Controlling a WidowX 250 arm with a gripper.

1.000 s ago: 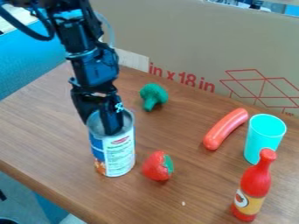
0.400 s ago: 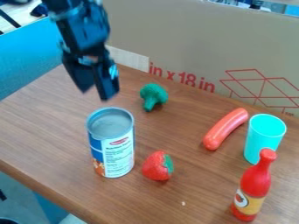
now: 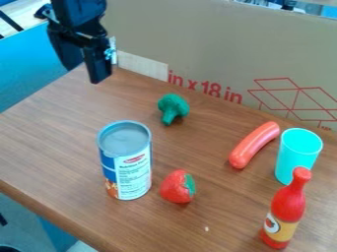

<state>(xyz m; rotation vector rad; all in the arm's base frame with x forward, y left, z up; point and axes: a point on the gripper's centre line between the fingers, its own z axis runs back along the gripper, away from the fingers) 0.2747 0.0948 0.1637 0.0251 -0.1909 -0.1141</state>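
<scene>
Upright cylindrical can [image 3: 125,165], round grey top, glossy blue-and-white label, on wood-grain bench [image 3: 59,128], beside rounded red strawberry [image 3: 175,187], angular black end effector [image 3: 84,76] at upper left, fingers spread.

The can [image 3: 127,167] is tall & round, w/ a silver rim & gray inside the top. Its paper is blue on the L side & white on the R, w/ tiny words, a bit of red & some orange nr the btm. It stands up on the brown table [image 3: 59,142], just beside the strawberry [image 3: 175,187].
</scene>
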